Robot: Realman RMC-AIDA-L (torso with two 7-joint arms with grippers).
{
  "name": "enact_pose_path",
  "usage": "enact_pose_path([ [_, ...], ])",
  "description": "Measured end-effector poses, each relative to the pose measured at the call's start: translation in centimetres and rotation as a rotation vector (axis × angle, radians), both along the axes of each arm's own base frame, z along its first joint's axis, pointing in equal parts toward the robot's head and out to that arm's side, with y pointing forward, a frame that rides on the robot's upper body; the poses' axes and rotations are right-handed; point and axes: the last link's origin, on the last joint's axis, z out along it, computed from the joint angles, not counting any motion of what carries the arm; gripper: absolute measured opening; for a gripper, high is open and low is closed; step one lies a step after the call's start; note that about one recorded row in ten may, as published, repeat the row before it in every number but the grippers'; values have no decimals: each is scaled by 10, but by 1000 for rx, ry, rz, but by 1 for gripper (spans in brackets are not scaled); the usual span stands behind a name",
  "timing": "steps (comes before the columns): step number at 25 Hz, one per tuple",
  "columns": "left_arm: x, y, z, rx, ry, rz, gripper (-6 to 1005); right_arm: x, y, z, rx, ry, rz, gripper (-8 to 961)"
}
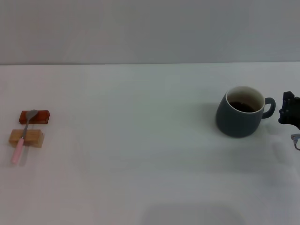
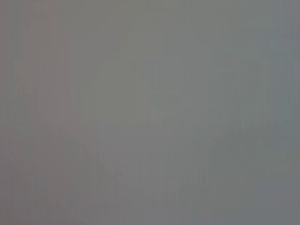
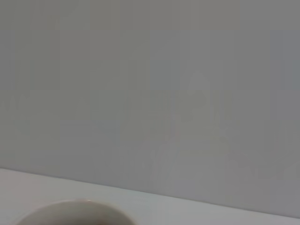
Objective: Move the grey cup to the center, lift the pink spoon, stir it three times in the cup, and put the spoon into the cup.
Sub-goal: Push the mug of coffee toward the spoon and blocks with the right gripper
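Head view shows you the right gripper [image 1: 289, 115] just beside the grey cup [image 1: 238, 118] handle, its opening impossible to judge, likely staged for the move to center, while the pink spoon [image 1: 22, 138] rests propped across two blocks [image 1: 26, 138] far left for easy pickup

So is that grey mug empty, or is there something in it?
Not empty. The grey cup stands upright on the table, and dark liquid shows inside its pale interior, well below the rim.
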Motion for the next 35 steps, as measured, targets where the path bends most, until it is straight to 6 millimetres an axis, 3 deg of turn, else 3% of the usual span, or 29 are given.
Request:
enact_pose_path([
  [20,3,-7,3,22,-7,-9,813,-22,-1,-22,-89,-8,54,-3],
  [35,4,-8,3,26,-7,-13,808,-50,2,-39,-166,-16,116,-3],
])
